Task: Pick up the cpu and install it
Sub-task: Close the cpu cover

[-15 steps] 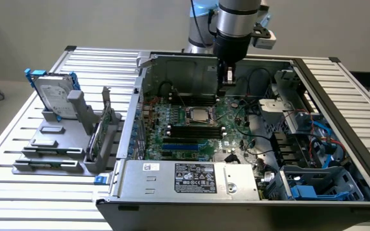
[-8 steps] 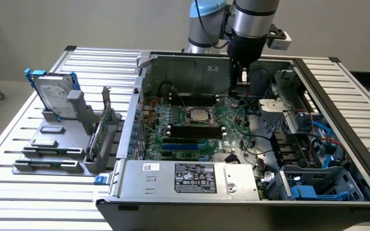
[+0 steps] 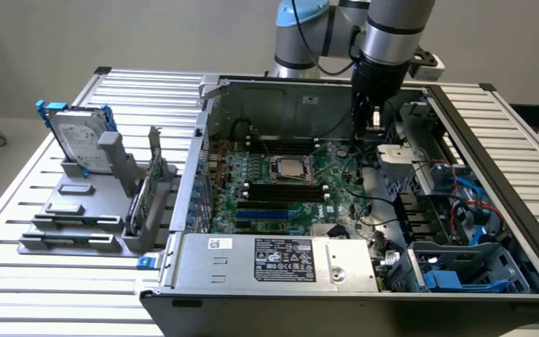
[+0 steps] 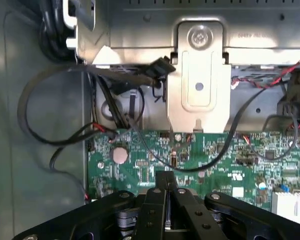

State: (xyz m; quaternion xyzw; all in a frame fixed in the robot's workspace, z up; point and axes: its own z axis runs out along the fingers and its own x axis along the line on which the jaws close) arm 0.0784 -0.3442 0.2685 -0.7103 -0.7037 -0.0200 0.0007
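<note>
1. A silver rectangular hard drive with blue brackets (image 3: 78, 137) is stood upright in a grey stand on the slatted metal tabletop (image 3: 26, 281); its label is unreadable.
2. The power supply's white label (image 3: 285, 258) is printed too small to read.
3. The small flat square silver cpu (image 3: 288, 168) is seen within the dark socket frame, with open room above it.
4. The black claw (image 3: 375, 123) is clenched on nothing, near the case's rear wall.
</note>
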